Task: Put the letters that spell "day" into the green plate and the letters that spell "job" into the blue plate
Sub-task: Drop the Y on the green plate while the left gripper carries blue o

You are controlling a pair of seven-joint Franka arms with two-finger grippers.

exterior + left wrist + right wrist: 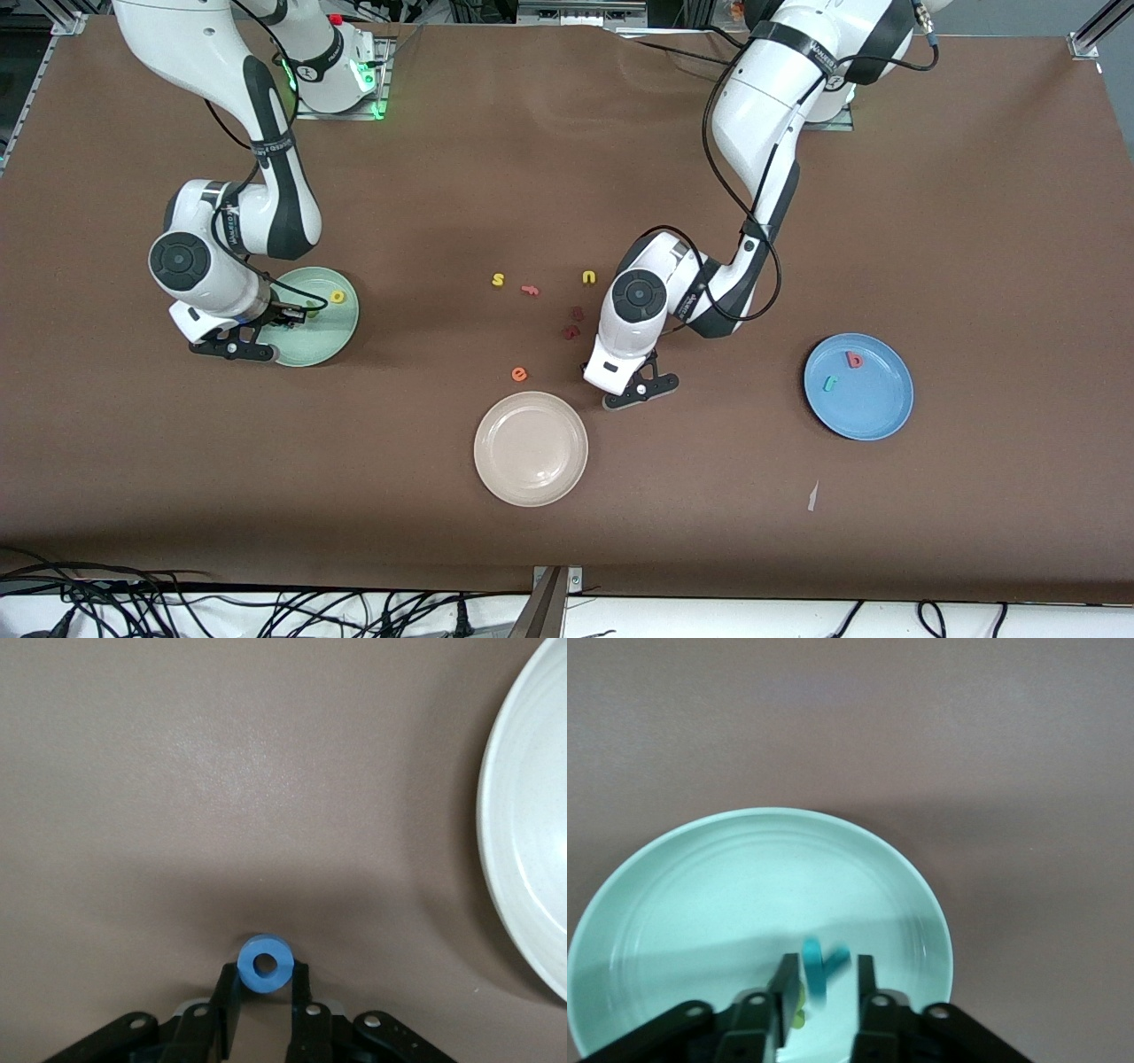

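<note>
My left gripper (266,973) is down at the table beside the cream plate, shut on the blue ring-shaped o (247,964), one finger on each side. In the front view this gripper (633,392) hides the o. My right gripper (824,967) hangs low over the green plate (735,877) with its fingers open. The teal y (814,973) is loose between them, with a gap on one side. A small green letter (798,1017) peeks out by one finger. The yellow a (337,297) lies in the green plate (334,335). The blue plate (873,412) holds the pink-red b (854,359) and the teal j (830,383).
A cream-white plate (530,461) sits nearest the front camera, close to the left gripper. Mid-table lie a yellow s (498,279), an orange-red letter (530,289), a yellow u (589,277), two dark red letters (573,322) and an orange e (519,374).
</note>
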